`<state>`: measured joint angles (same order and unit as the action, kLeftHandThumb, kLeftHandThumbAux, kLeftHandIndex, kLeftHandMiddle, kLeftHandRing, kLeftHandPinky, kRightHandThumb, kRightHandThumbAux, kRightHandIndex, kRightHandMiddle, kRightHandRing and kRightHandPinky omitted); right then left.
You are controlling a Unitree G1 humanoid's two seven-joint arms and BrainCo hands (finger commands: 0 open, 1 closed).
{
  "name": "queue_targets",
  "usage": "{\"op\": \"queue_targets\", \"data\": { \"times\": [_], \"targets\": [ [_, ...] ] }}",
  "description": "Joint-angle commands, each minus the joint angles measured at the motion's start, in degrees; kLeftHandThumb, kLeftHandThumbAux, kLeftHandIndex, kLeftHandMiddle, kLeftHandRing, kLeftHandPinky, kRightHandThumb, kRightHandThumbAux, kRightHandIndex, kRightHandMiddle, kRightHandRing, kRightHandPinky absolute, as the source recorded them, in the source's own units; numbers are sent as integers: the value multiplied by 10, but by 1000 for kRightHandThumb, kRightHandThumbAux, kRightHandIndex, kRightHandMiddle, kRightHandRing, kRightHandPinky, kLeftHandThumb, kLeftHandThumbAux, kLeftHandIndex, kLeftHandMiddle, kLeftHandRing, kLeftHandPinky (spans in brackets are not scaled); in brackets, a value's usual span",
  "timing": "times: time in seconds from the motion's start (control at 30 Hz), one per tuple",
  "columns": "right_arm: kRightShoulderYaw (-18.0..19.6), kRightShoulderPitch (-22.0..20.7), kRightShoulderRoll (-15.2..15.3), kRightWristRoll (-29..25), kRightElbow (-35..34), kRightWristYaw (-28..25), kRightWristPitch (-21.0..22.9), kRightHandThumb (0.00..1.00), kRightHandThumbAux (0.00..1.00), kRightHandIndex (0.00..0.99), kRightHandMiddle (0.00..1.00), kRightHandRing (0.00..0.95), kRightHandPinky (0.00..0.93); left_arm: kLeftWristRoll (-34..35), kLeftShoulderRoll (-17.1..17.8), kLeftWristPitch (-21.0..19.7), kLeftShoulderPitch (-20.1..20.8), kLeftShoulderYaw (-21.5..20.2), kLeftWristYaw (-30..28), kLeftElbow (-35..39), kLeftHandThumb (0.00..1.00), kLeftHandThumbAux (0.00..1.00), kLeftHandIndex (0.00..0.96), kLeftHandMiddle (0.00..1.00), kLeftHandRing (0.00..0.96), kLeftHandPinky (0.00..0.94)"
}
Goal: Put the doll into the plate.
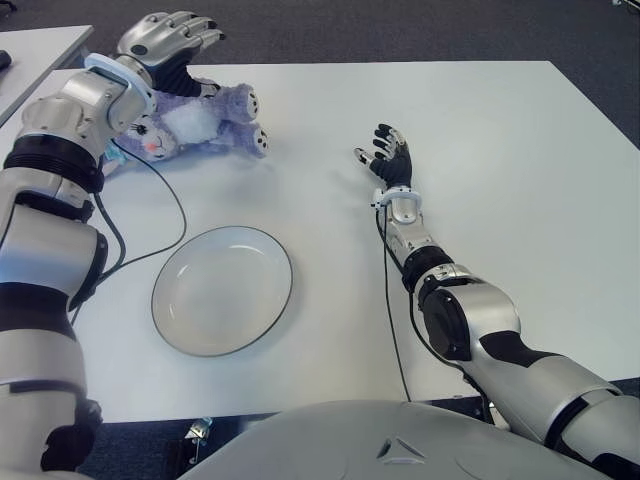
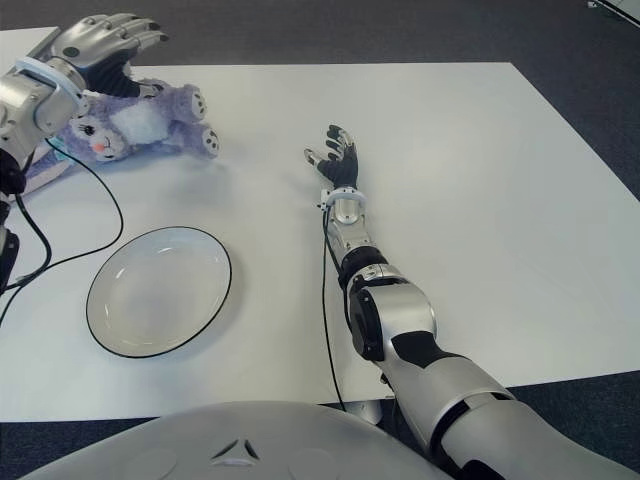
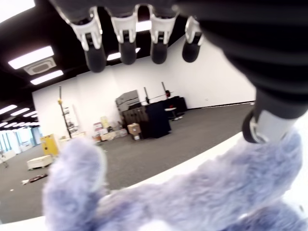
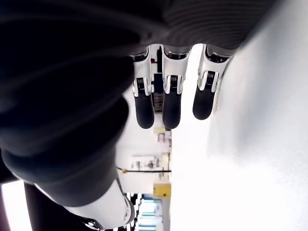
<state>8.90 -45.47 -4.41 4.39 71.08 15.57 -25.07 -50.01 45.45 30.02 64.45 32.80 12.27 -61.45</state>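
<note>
Purple plush is what I see first: the doll (image 1: 205, 122) lies on its back at the far left of the white table (image 1: 480, 150), face toward the left edge and one foot pointing right. My left hand (image 1: 168, 45) is over its far side, palm down, fingers (image 3: 126, 41) spread wide and holding nothing. From the left wrist view the fingertips hang in open air above the fur, while the thumb appears to touch the fur; I cannot tell for sure whether it presses in.

I see the plate (image 1: 222, 290) on the near left of the table, white with a thin dark rim, well apart from the doll and nearer to me. It holds nothing. A black cable (image 1: 150, 215) runs from my left arm across the table between the doll and the plate, curving just past the plate's left rim.

My right hand (image 1: 388, 155) shows near the middle of the table, to the right of both doll and plate, fingers extended and relaxed with nothing between them. I see the same from its wrist view: straight fingers beside bare tabletop.
</note>
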Motion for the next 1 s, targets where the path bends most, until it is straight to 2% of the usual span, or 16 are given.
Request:
{"op": "queue_targets", "data": {
  "times": [0.03,0.27,0.43,0.7,1.0],
  "targets": [
    [6,102,-101,-5,76,2,99,252,931,157,178,163,171,-8,-19,24,7,7,14,-2,323,480,0,33,64,119],
    [4,102,-101,-5,76,3,99,248,929,148,172,161,173,-5,-32,39,5,4,18,1,332,481,0,34,70,139],
    [2,102,-101,-3,76,5,100,232,927,143,166,157,166,-1,-40,49,4,2,17,-3,331,479,0,33,69,116],
    [-3,104,-101,1,76,12,101,217,928,139,156,143,152,0,-66,64,2,5,32,-36,353,467,0,40,75,120],
    [-6,106,-102,1,76,16,101,236,932,143,158,144,157,6,-81,89,-1,3,37,-55,350,447,0,45,76,94]
  ]
}}
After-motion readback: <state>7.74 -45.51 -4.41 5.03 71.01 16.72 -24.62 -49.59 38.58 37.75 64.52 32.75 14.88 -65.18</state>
